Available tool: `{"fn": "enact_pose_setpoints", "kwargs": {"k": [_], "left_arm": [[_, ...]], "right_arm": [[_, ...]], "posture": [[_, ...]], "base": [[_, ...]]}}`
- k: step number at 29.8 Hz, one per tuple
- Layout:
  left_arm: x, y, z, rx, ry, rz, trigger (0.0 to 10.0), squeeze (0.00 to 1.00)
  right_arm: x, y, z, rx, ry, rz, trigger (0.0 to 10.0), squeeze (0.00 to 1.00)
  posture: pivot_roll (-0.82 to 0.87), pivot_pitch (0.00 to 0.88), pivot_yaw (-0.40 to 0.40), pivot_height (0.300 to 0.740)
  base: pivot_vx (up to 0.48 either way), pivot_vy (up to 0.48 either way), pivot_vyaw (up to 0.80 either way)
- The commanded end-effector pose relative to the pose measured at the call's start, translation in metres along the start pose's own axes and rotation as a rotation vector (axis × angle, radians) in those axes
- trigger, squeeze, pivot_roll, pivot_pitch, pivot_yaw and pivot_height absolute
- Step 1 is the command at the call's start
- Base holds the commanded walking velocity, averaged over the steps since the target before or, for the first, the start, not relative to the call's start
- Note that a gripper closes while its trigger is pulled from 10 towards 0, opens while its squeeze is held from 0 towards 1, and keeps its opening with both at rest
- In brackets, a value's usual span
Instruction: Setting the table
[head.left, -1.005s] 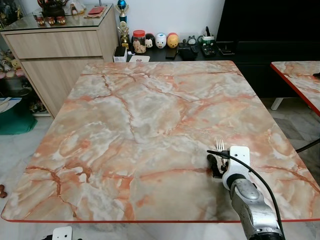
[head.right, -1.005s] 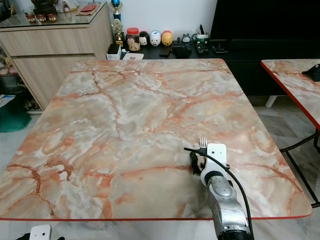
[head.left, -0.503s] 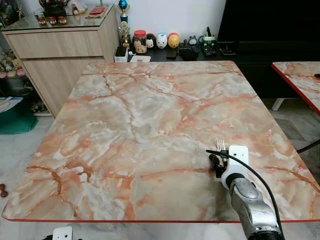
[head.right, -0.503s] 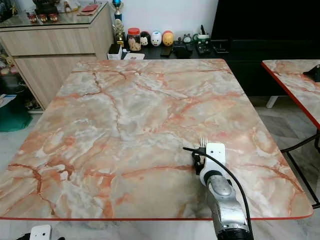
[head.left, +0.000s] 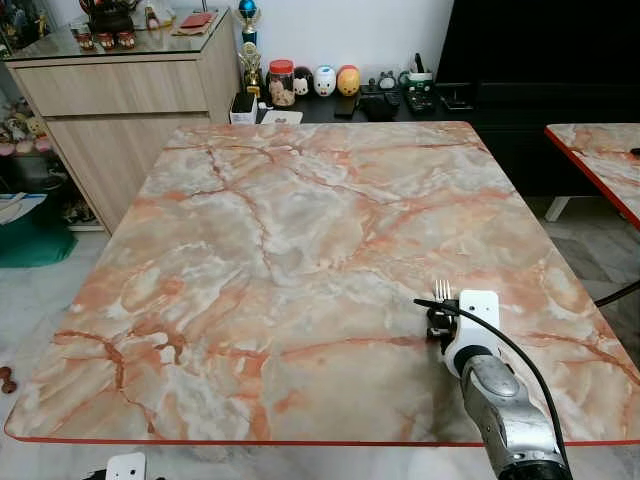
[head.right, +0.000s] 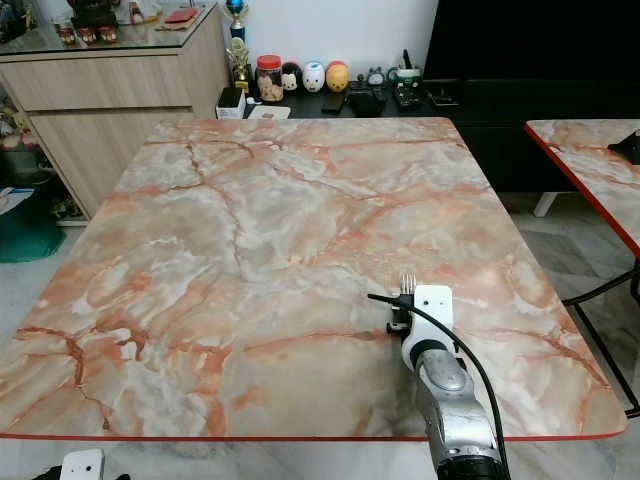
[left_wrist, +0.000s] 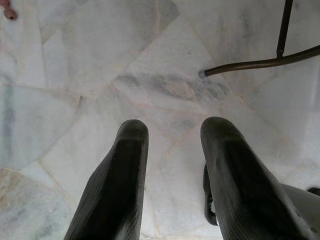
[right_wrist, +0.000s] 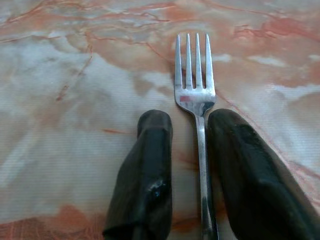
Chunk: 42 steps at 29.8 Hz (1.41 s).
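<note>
One fork (right_wrist: 196, 100) lies on the marble-patterned table (head.left: 300, 260), near the table's front right corner, with its four tines pointing away from the robot toward the far edge. The right gripper (right_wrist: 190, 125) sits low over it, the handle running between the two black fingers (right_wrist: 150, 165). A narrow gap shows between the handle and the finger on one side, while the other finger lies just beside the handle; whether that one touches it I cannot tell, so the jaws stand narrowly parted around the fork rather than clearly clamped on it. From the head views, the tines peek out just beyond the white wrist housing of the right arm (head.left: 500, 410).

The left gripper (left_wrist: 170, 135) hangs idle below the table's edge, its fingers spread apart over the pale stone floor (left_wrist: 75, 75), near a dark metal table leg (left_wrist: 260, 62).

Beyond the table's far edge stand a wooden sideboard (head.left: 120, 90) and a low dark shelf holding a jar (head.left: 279, 82) and small round figures (head.left: 334, 80). A second marble-patterned table (head.left: 600, 165) stands to the right
</note>
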<state>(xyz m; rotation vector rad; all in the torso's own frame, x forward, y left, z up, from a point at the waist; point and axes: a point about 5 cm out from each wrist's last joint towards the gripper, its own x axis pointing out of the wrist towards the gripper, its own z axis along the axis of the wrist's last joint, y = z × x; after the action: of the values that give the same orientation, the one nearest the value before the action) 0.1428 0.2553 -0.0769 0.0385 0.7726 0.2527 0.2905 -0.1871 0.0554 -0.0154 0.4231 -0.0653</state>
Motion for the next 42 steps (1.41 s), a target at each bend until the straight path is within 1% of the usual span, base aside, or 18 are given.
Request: {"fn": "enact_pose_setpoints", "kwargs": {"k": [1,17,22,23,24,25,28,30,35,39,42], "left_arm": [[-0.002,0.0,-0.006,0.016,0.029,-0.002,10.0,0.0],[-0.001,-0.001,-0.005,0.012,0.029,0.0,10.0,0.0],[-0.001,-0.001,-0.006,0.013,0.031,0.0,10.0,0.0],[-0.002,-0.001,-0.006,0.015,0.035,0.0,10.0,0.0],[-0.002,-0.001,-0.008,0.009,0.05,0.002,10.0,0.0],[-0.002,0.0,-0.009,-0.001,0.053,0.006,10.0,0.0],[-0.004,0.004,-0.012,-0.035,0.06,0.027,10.0,0.0],[-0.004,0.005,-0.013,-0.047,0.068,0.025,10.0,0.0],[-0.009,0.006,-0.024,-0.053,0.114,0.023,10.0,0.0],[-0.011,0.006,-0.028,-0.049,0.132,0.021,10.0,0.0],[-0.011,0.005,-0.027,-0.058,0.12,0.016,10.0,0.0]], "right_arm": [[0.002,-0.003,0.001,-0.002,0.004,-0.009,0.0,0.0],[0.003,-0.002,0.004,-0.01,-0.009,-0.004,0.0,0.0],[0.003,-0.002,0.01,-0.001,-0.045,-0.008,0.0,0.0],[0.003,-0.001,0.012,-0.007,-0.061,-0.01,10.0,0.0],[0.001,0.0,0.018,-0.046,-0.107,-0.006,10.0,0.0],[0.001,0.001,0.02,-0.054,-0.128,-0.002,10.0,0.0],[-0.003,0.002,0.031,-0.026,-0.224,0.0,10.0,0.0],[-0.005,0.002,0.036,-0.037,-0.262,0.005,10.0,0.0],[-0.013,0.006,0.053,-0.069,-0.399,0.024,10.0,0.0],[-0.014,0.006,0.056,-0.057,-0.415,0.024,10.0,0.0],[-0.013,0.007,0.057,-0.058,-0.428,0.027,10.0,0.0]], "posture": [[-0.03,0.0,-0.003,0.724],[-0.03,0.0,-0.008,0.724],[-0.03,0.0,-0.005,0.724],[-0.03,0.0,-0.005,0.724],[-0.03,0.0,-0.005,0.724],[-0.03,0.0,-0.005,0.724],[-0.02,0.0,-0.006,0.724],[-0.03,0.0,-0.006,0.724],[-0.03,0.0,-0.007,0.724],[-0.02,0.0,-0.009,0.724],[-0.02,0.0,-0.012,0.724]], "base": [[0.0,0.0,0.0],[0.0,0.0,0.0],[0.0,0.0,0.0],[0.0,0.0,0.0],[0.0,0.0,0.0],[0.0,0.0,0.0],[0.0,0.0,0.0],[0.0,0.0,0.0],[0.0,0.0,0.0],[0.0,0.0,0.0],[0.0,0.0,0.0]]}}
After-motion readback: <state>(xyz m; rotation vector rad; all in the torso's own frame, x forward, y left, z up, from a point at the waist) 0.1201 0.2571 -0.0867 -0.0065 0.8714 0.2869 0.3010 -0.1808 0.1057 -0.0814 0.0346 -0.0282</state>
